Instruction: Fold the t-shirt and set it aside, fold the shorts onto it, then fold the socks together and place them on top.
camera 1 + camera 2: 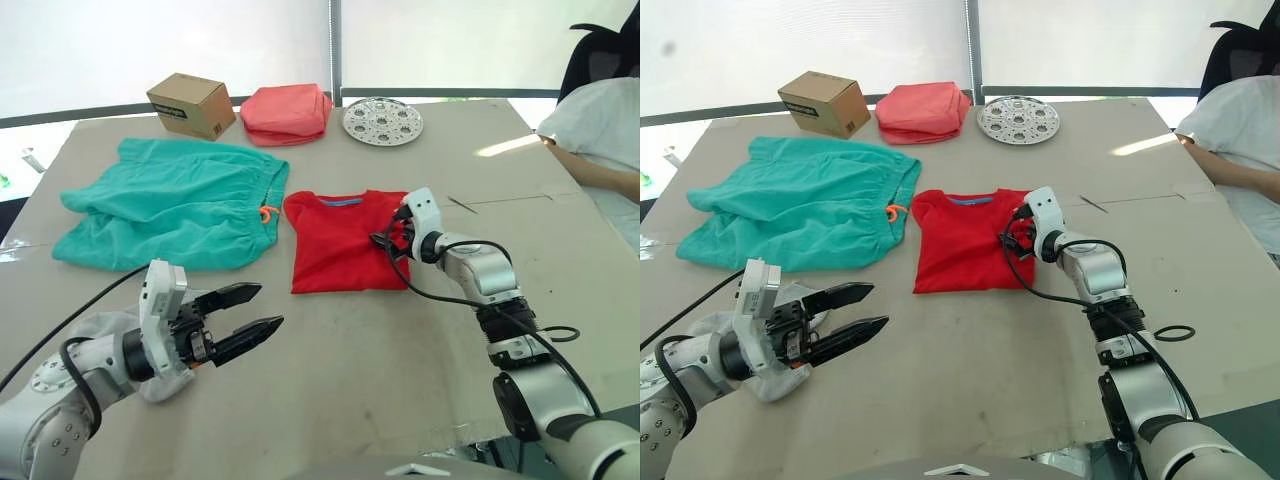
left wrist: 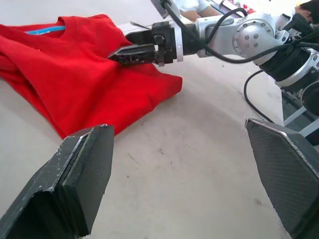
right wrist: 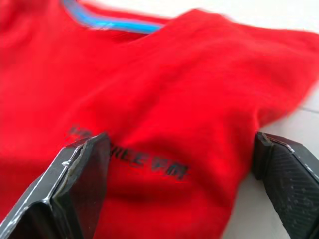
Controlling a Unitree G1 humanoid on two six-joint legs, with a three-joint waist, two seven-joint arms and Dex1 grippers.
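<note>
Left gripper (image 1: 262, 309) hovers low over bare table (image 1: 380, 380) at about 7 o'clock, its fingers spread wide and holding nothing, pointed toward the shirt. At 10 o'clock the teal shorts (image 1: 175, 205) lie spread flat and unfolded, their orange drawstring loop (image 1: 266, 213) just beside the shirt's left edge. Behind them, at 11 o'clock, stand a cardboard box (image 1: 190, 104) and a folded salmon-pink cloth bundle (image 1: 287, 112); a round perforated metal plate (image 1: 382, 120) sits at 12 o'clock.

At the table's centre the red t-shirt (image 1: 335, 250) lies already folded into a compact rectangle, collar toward the far side. The right gripper (image 1: 391, 238) rests at the shirt's right edge, fingers parted in its wrist view with red fabric between them, not yet pinched. The socks cannot be made out with certainty; a pale bundle lies under the left arm.

By the look of it, the shirt fold is near done and the step in hand is setting it aside. The next move likely calls for a firm grip on all layers at the right edge, so the stack does not splay when shifted.

Dark lettering is printed on the shirt (image 3: 149, 167), too blurred to read. The box carries a small dark mark, illegible. A person's arm (image 1: 590, 165) rests at 2 o'clock.
</note>
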